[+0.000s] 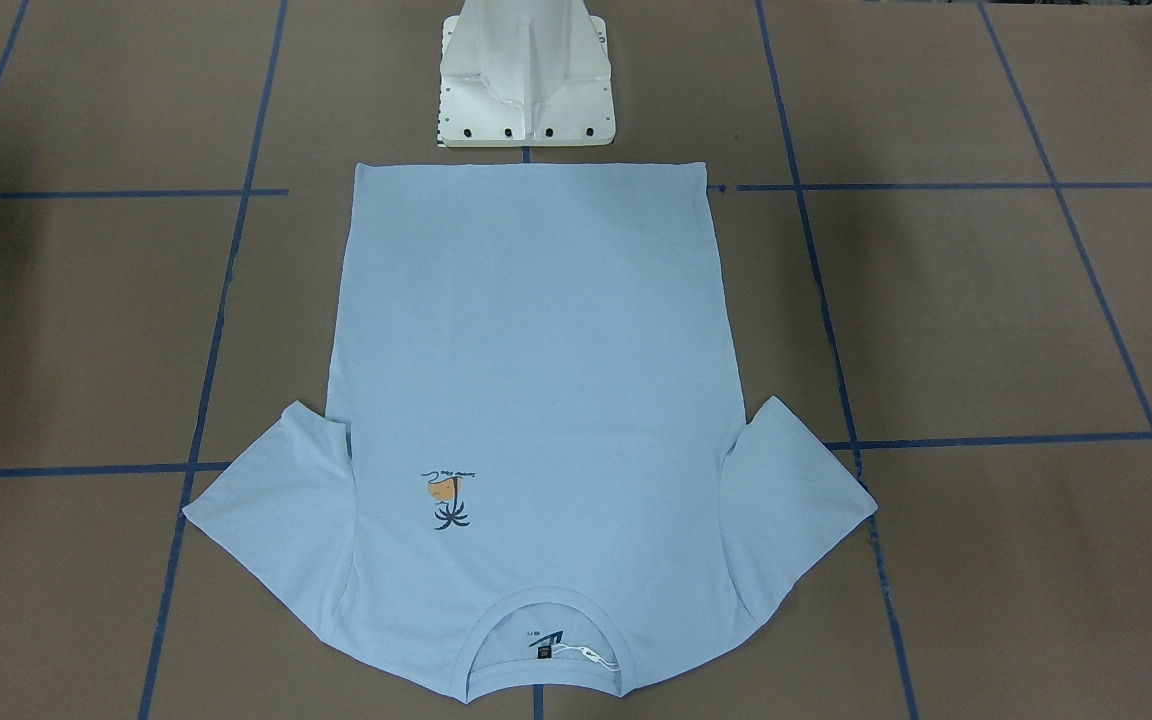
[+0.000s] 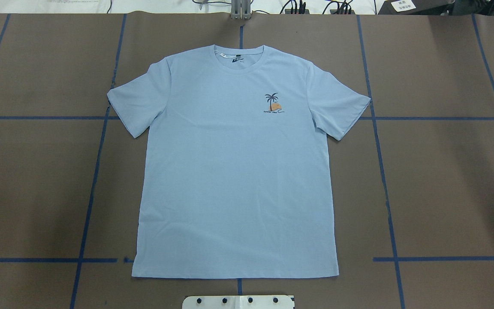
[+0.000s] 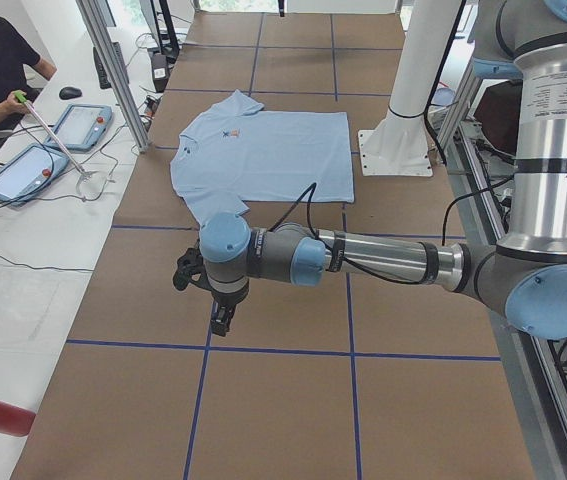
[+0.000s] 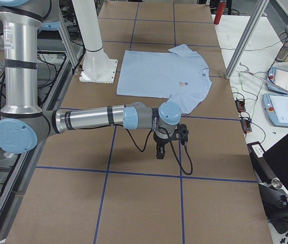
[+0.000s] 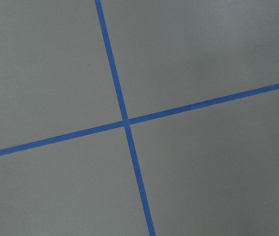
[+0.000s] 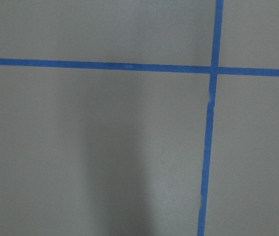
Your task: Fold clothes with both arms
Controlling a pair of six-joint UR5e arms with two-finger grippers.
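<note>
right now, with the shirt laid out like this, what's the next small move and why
Probably swing both arms inward toward the sleeves. The T-shirt lies flat and unfolded, sleeves spread, while the left arm and right arm sit over bare table well off to its sides; both wrist views show only tape lines.

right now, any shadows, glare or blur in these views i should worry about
Right wrist view: a soft dark shadow band runs down the table, no glare. Left wrist view: evenly lit, blue tape cross sharp. Overhead view: T-shirt flatly lit and in focus, chest print crisp.
</note>
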